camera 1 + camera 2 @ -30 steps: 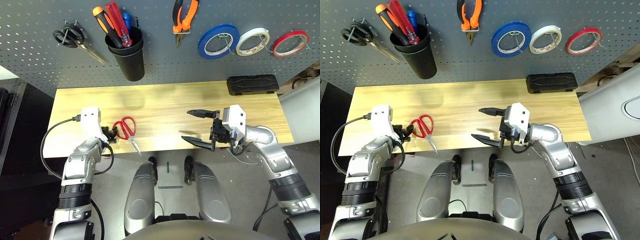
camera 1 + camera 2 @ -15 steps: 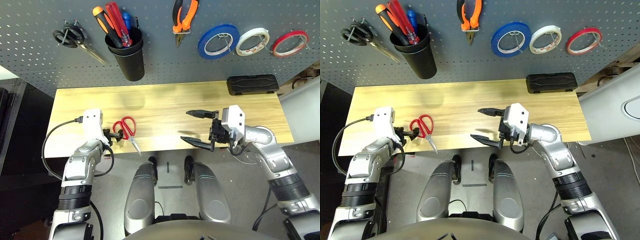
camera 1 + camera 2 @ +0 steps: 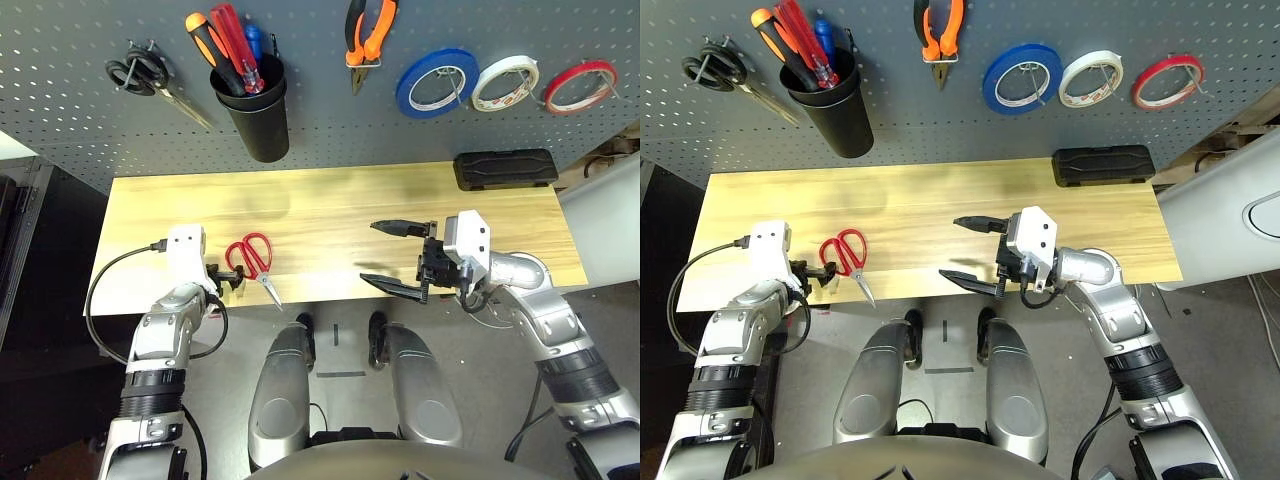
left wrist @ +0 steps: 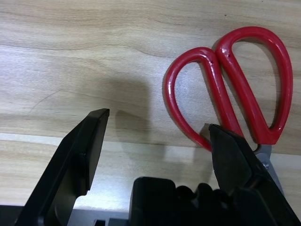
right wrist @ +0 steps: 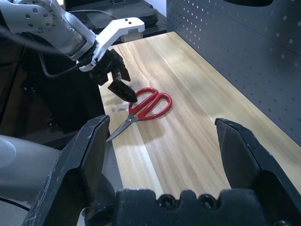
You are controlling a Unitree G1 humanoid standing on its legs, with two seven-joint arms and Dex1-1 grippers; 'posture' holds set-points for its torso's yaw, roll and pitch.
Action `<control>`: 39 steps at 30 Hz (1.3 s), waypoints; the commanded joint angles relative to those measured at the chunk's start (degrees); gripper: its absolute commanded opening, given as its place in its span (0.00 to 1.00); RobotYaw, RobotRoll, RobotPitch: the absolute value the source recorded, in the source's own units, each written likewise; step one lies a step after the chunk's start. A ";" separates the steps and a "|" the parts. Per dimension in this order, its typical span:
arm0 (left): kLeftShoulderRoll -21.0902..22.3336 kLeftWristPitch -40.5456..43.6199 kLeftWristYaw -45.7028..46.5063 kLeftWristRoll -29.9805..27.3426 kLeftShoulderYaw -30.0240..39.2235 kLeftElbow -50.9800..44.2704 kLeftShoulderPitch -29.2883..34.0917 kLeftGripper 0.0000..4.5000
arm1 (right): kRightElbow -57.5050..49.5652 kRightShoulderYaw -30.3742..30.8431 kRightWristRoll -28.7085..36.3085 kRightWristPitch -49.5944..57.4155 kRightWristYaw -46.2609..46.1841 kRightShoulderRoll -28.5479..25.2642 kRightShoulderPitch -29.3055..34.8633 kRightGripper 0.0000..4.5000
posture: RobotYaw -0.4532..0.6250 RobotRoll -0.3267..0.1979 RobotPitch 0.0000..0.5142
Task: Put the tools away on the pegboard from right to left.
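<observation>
Red-handled scissors (image 3: 252,256) lie flat on the wooden table (image 3: 330,205) near its front left, blades pointing at the front edge. My left gripper (image 3: 231,277) is open just left of the handles (image 4: 254,32), with one finger beside a handle loop and nothing between the fingers. My right gripper (image 3: 388,256) hovers open and empty over the table's front middle. On the pegboard (image 3: 320,120) hang a thin red tape ring (image 3: 580,87) and orange-and-black pliers (image 3: 368,35). A red-handled screwdriver (image 3: 235,40) stands in the black cup (image 3: 255,115).
Black-handled scissors (image 3: 150,78) hang at the board's left. Blue (image 3: 437,82) and white (image 3: 505,83) tape rolls hang between the pliers and the red ring. A black case (image 3: 505,168) lies at the table's back right. Bare wood lies between the red-handled scissors and the right gripper.
My left arm has drifted slightly toward the table's front edge, its fingers staying beside the scissors' handles. The scissors and the right arm have not moved.
</observation>
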 commanded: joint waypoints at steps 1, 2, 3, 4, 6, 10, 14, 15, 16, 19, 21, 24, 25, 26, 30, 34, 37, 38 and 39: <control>-0.52 -0.60 0.50 0.78 -0.43 1.79 0.82 0.91 | -0.59 0.44 0.53 -0.19 0.36 -0.10 0.80 1.00 | 0.40 0.62 0.64; -0.60 -0.80 0.57 0.83 -0.46 2.08 0.72 0.86 | -0.59 0.41 0.57 -0.19 0.36 -0.10 0.80 1.00 | 0.40 0.62 0.64; -0.69 -0.95 0.68 0.86 -0.46 2.34 0.63 0.78 | -0.56 0.40 0.59 -0.20 0.36 -0.11 0.79 1.00 | 0.40 0.62 0.64; -0.77 -1.02 0.77 0.88 -0.47 2.53 0.57 0.69 | -0.56 0.41 0.60 -0.21 0.37 -0.14 0.79 1.00 | 0.40 0.62 0.64; -0.89 -1.07 0.88 0.87 -0.49 2.74 0.51 0.53 | -0.66 0.44 0.65 -0.18 0.32 -0.14 0.81 1.00 | 0.40 0.62 0.64; -1.01 -1.35 0.97 0.77 -0.40 3.17 0.51 0.17 | -0.66 0.41 0.64 -0.20 0.23 -0.13 0.76 1.00 | 0.40 0.62 0.64; -1.14 -1.36 1.11 0.58 -0.06 2.78 0.51 0.00 | -0.63 0.40 0.64 -0.21 0.21 -0.13 0.74 1.00 | 0.40 0.62 0.64; -1.19 -1.37 1.19 0.48 0.12 2.58 0.42 0.00 | -0.61 0.41 0.64 -0.24 0.23 -0.13 0.77 1.00 | 0.40 0.62 0.64; -1.20 -1.32 1.22 0.40 0.28 2.37 0.20 0.00 | -0.55 0.42 0.64 -0.28 0.25 -0.11 0.78 1.00 | 0.40 0.62 0.64; -1.20 -1.17 1.28 0.09 0.75 1.86 -0.57 0.00 | -0.44 0.48 0.62 -0.32 0.27 -0.04 0.74 1.00 | 0.40 0.62 0.64; -1.17 -1.17 1.29 -0.12 1.15 1.34 -1.10 0.00 | -0.36 0.49 0.62 -0.37 0.29 -0.01 0.71 1.00 | 0.40 0.62 0.64; -1.09 -1.06 1.18 -0.55 1.93 -0.23 -1.84 0.00 | -0.01 0.38 0.56 -0.65 0.38 -0.07 0.67 1.00 | 0.40 0.62 0.62; -1.02 -0.90 1.17 -0.67 2.26 -0.90 -2.03 0.00 | 0.09 0.27 0.59 -0.71 0.45 -0.15 0.62 1.00 | 0.40 0.62 0.62; -0.92 -0.80 1.13 -0.94 2.82 -1.92 -2.24 0.00 | 0.25 0.02 0.64 -0.83 0.47 -0.28 0.53 1.00 | 0.40 0.62 0.62; -0.40 -0.45 0.98 -1.54 4.71 -5.57 -2.66 0.00 | 1.01 -0.73 1.04 -1.29 0.87 -0.75 0.11 1.00 | 0.41 0.62 0.61; 0.24 0.95 1.04 -2.59 7.23 -10.13 -2.71 0.00 | 1.19 -1.92 3.45 -2.60 3.09 -0.84 0.54 1.00 | 0.43 0.62 0.58; 0.56 1.78 1.34 -3.46 9.20 -13.79 -2.64 0.00 | 1.54 -2.63 4.89 -2.92 4.26 -1.15 0.97 1.00 | 0.45 0.62 0.55; 0.70 1.77 1.17 -3.69 9.58 -14.90 -2.52 0.00 | 1.71 -2.92 5.38 -2.93 4.47 -1.20 1.00 1.00 | 0.45 0.62 0.54; 0.76 1.76 1.06 -3.81 9.81 -15.59 -2.47 0.00 | 1.93 -3.11 5.71 -2.97 4.63 -1.22 0.96 1.00 | 0.45 0.62 0.53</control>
